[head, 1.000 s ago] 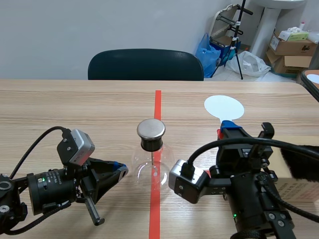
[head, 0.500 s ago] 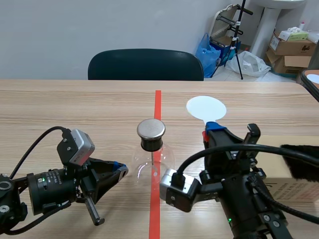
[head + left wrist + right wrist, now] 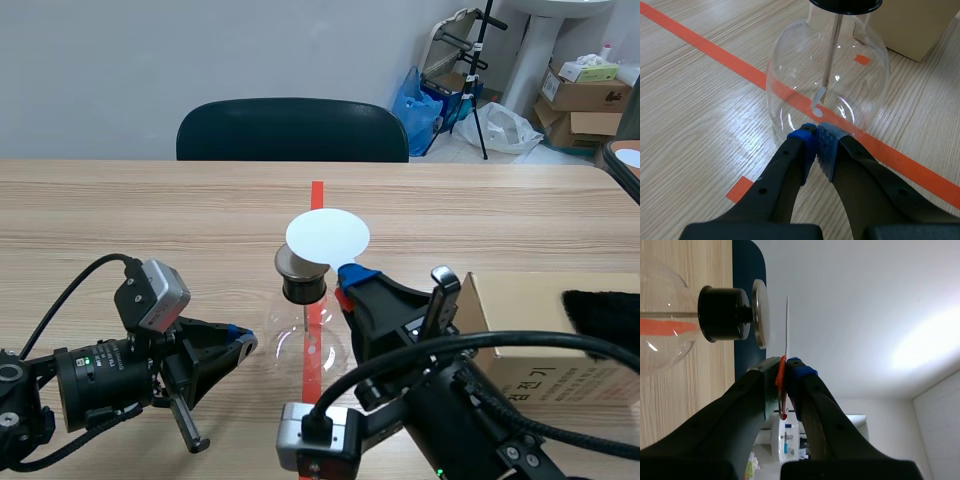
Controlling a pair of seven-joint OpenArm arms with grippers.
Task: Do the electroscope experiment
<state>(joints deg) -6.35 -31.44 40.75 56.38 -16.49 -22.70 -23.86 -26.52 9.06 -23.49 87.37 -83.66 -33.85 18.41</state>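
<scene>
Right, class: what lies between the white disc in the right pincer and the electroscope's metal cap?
Nothing: the right wrist view shows a thin bare gap between the white disc, held by the right pincer, and the metal cap.

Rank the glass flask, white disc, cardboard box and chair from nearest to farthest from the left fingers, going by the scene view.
1. The glass flask: on the table, right at the tips of the left fingers.
2. The white disc: raised just over the flask's top.
3. The cardboard box: on the table's right side, past the flask.
4. The chair: behind the table's far edge.
</scene>
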